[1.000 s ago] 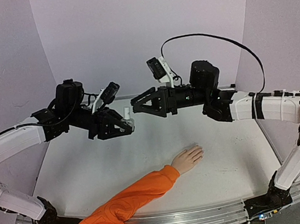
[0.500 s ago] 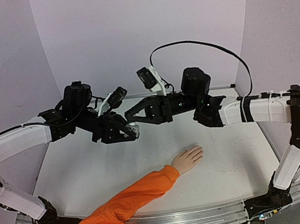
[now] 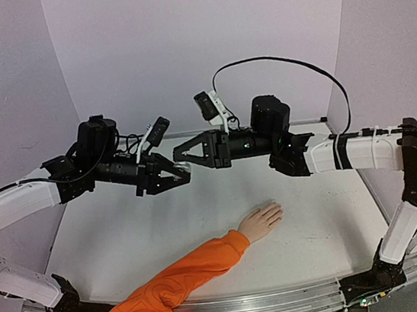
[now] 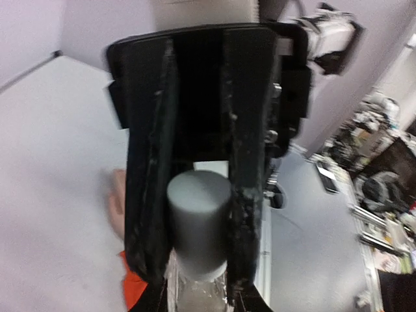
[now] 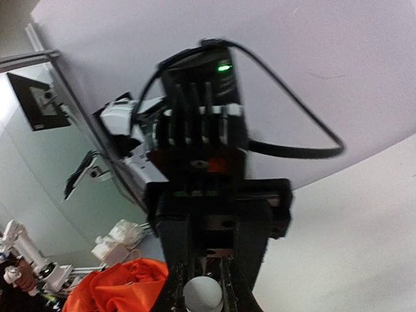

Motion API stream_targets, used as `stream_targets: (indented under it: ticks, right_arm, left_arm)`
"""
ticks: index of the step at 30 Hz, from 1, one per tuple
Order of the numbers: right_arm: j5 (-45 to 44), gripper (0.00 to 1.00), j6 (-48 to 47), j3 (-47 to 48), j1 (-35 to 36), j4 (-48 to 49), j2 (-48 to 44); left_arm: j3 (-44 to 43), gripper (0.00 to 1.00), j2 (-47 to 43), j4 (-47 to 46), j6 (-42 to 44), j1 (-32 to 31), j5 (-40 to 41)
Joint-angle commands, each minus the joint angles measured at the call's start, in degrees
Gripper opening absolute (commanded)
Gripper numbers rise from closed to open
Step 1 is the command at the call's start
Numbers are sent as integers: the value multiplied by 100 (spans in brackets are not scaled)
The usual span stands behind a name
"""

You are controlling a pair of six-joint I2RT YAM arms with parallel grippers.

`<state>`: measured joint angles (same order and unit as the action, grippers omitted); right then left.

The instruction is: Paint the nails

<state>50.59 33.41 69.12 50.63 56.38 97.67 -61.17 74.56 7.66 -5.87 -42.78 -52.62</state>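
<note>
My left gripper (image 3: 185, 174) is shut on a small white bottle (image 4: 195, 294), held in the air above the table's middle. Its grey cap (image 4: 198, 214) points at my right gripper (image 3: 177, 154), which meets it tip to tip and is open around the cap; the right wrist view shows the cap's pale round end (image 5: 202, 294) between the fingers (image 5: 174, 286). The mannequin hand (image 3: 262, 220) lies flat on the table in an orange sleeve (image 3: 186, 278), below and right of both grippers. Its nails (image 3: 278, 208) are too small to make out.
The white table (image 3: 111, 230) is walled in by lilac panels on three sides. A black cable (image 3: 280, 60) loops above the right arm. The sleeve runs off the near edge (image 3: 235, 302) at the lower left.
My right gripper has moved left to the bottle and is open around its cap. The left gripper, still holding the bottle, shifted slightly to meet it. The hand has not moved.
</note>
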Motion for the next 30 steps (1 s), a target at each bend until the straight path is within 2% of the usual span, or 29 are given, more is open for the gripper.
stream_targets:
  ticks: [1,2,3,4,5,7,9,13,16,19,23,26,28,30]
  right_arm:
    - [-2055,0,-650,153,218,-1503,-290]
    - [-3064,0,-783,295,320,-2041,-275]
    - [-4445,0,-761,490,489,-2623,-229]
    - [-5973,0,-571,670,648,-3155,-145]
    - [-6758,0,-306,835,765,-3576,-43]
    - [-7587,0,34,1060,1025,-3998,89]
    - [-7780,0,112,1286,1279,-4035,215]
    - [-7291,0,50,1547,1309,-3992,330]
    - [-6513,0,-213,1560,1141,-3816,188]
    - [-5320,33,-396,1201,749,-3343,-165]
    - [-3105,65,-633,472,22,-2591,-651]
    - [-1723,79,-994,136,-246,-2287,-848]
    - [-969,80,-1195,38,-321,-2187,-864]
    - [-423,81,-1263,35,-328,-2092,-847]
  left_arm:
    - [69,0,-438,-85,197,20,5134]
    - [29,0,-396,17,140,-14,6365]
    - [-56,0,-324,143,108,-48,6938]
    - [-179,0,-235,242,137,-70,7216]
    - [-265,0,-136,308,166,-117,7358]
    - [-423,0,37,326,201,-217,7320]
    - [-542,0,188,324,267,-337,7132]
    - [-624,0,361,315,354,-375,6639]
    - [-551,0,366,311,510,-375,6167]
    - [-394,0,231,311,731,-375,5606]
    - [-147,0,-47,279,1000,-308,4342]
    - [82,0,-315,171,1317,-211,2768]
    - [157,0,-451,157,1532,-197,1595]
    - [126,0,-481,161,1551,-195,779]
